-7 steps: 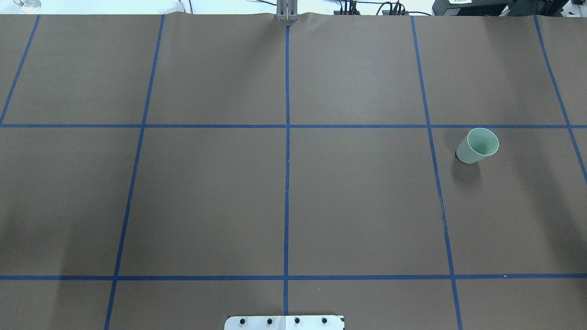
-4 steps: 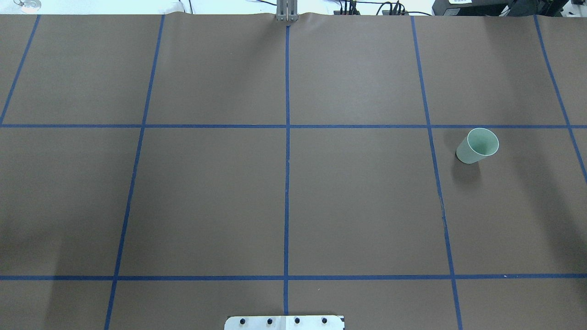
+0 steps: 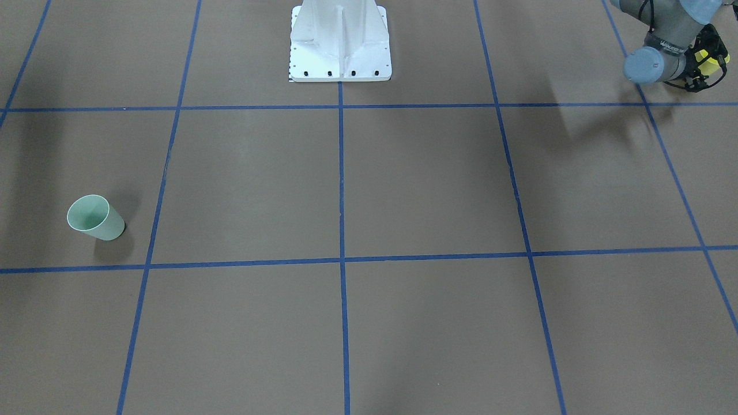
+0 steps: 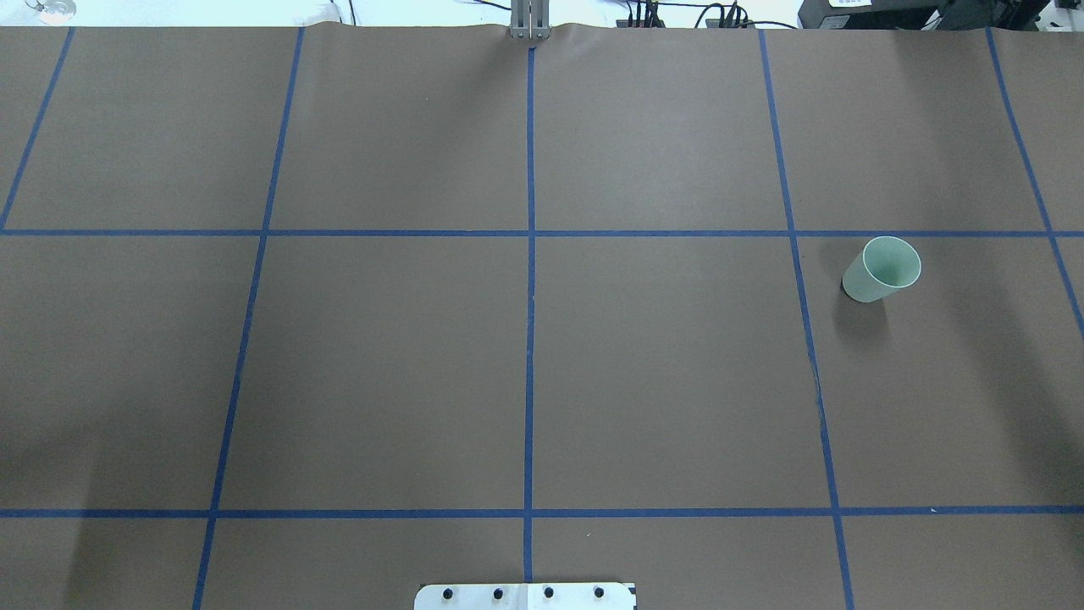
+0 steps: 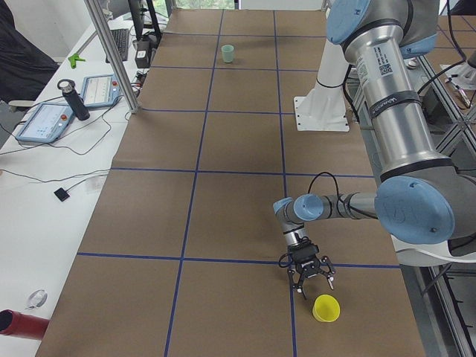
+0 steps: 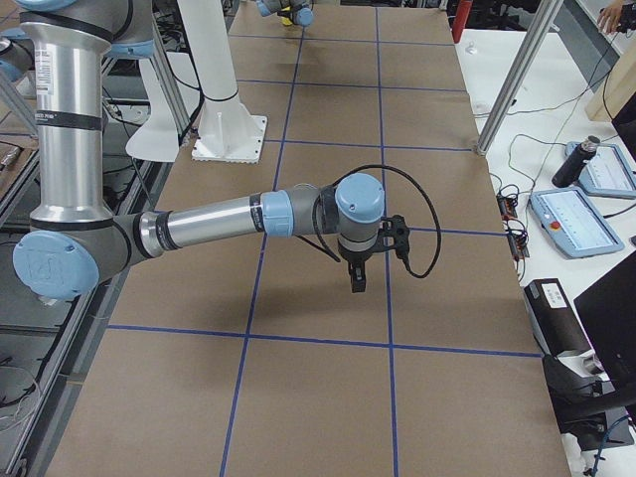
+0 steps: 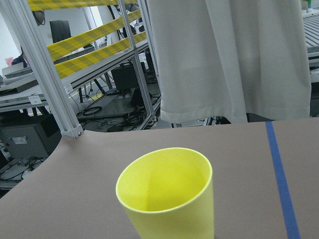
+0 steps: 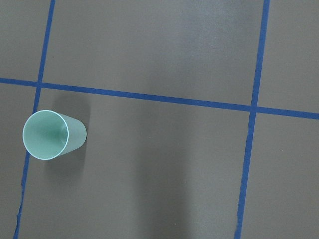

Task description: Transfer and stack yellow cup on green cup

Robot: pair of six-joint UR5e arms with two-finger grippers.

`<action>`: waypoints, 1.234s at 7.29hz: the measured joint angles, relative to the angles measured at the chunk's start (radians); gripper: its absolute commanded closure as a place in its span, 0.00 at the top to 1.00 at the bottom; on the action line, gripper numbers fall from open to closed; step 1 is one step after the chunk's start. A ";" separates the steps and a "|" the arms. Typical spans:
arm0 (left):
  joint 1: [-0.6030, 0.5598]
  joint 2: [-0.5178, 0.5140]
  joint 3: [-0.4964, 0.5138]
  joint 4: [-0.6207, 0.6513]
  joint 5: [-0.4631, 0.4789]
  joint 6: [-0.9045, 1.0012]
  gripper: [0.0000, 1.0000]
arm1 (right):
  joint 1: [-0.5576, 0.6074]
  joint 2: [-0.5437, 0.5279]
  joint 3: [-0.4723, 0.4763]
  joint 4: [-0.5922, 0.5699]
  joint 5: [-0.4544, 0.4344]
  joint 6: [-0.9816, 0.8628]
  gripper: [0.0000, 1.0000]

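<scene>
The yellow cup (image 5: pixel 325 307) stands upright near the table's left end; it fills the bottom of the left wrist view (image 7: pixel 167 196). My left gripper (image 5: pixel 314 285) hangs low right beside it with its fingers spread open, holding nothing. In the front view the left gripper (image 3: pixel 708 60) shows partly, with the yellow cup (image 3: pixel 701 56) seen through its fingers. The green cup (image 4: pixel 881 269) stands upright on the right side; it also shows in the right wrist view (image 8: pixel 50 134) and the front view (image 3: pixel 95 218). My right gripper (image 6: pixel 357 281) points down above the table; it is open.
The table is covered in brown paper with a blue tape grid (image 4: pixel 529 339). The robot's white base (image 3: pixel 340 43) stands at the near middle edge. Tablets and a bottle (image 5: pixel 74 100) lie on a side bench beyond the far edge.
</scene>
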State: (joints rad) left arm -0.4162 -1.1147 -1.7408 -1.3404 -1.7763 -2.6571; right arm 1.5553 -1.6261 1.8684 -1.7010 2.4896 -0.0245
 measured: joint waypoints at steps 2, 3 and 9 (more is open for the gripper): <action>0.011 -0.002 0.032 0.002 0.000 -0.024 1.00 | 0.000 -0.001 0.001 0.000 0.000 0.000 1.00; 0.021 -0.005 0.037 0.001 0.000 -0.041 1.00 | 0.000 -0.001 0.001 0.000 0.000 0.000 1.00; 0.096 -0.032 0.116 0.002 -0.059 -0.100 1.00 | 0.000 0.006 -0.001 0.000 -0.001 -0.002 1.00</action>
State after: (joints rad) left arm -0.3203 -1.1464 -1.6246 -1.3380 -1.8350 -2.7570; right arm 1.5555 -1.6198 1.8674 -1.7012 2.4887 -0.0261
